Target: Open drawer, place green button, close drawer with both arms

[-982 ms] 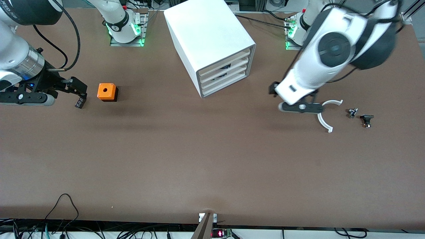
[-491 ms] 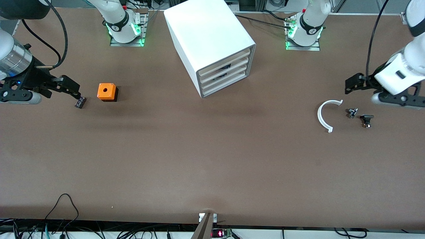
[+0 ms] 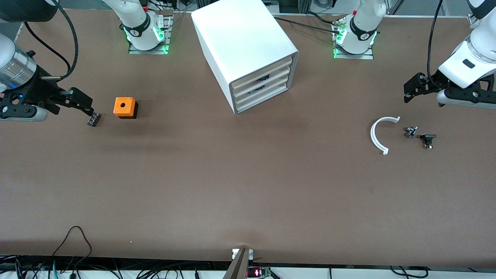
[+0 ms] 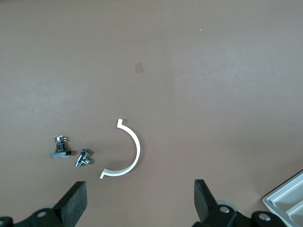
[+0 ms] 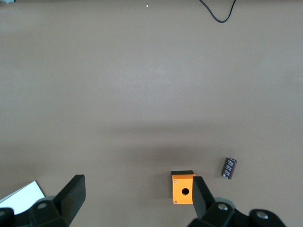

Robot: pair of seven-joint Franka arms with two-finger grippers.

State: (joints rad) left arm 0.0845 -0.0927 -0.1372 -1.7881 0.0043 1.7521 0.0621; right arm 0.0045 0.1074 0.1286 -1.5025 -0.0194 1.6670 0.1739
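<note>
The white cabinet [image 3: 244, 50] stands at the table's middle with all four drawers shut. The lowest drawer [image 3: 263, 101] shows its plain front. A corner of the cabinet shows in the left wrist view [image 4: 289, 198]. No green-capped button shows in any view. My left gripper [image 3: 407, 93] is open and empty over bare table at the left arm's end; in its wrist view [image 4: 139, 203] the fingers [image 4: 75, 203] stand wide apart. My right gripper [image 3: 87, 108] is open and empty over the table beside the orange cube [image 3: 124, 107]; its wrist view [image 5: 137, 198] shows wide fingers [image 5: 73, 194].
A white half ring [image 3: 378, 135], a small metal part [image 3: 410, 131] and a black-capped part [image 3: 427, 139] lie near the left gripper. They also show in the left wrist view: ring [image 4: 135, 151], metal part [image 4: 83, 158], capped part [image 4: 60, 149]. A small dark cylinder [image 3: 93, 119] lies beside the cube [image 5: 183, 189].
My left arm has swung from over the half ring out to its end of the table. My right gripper has drawn back slightly from the orange cube.
</note>
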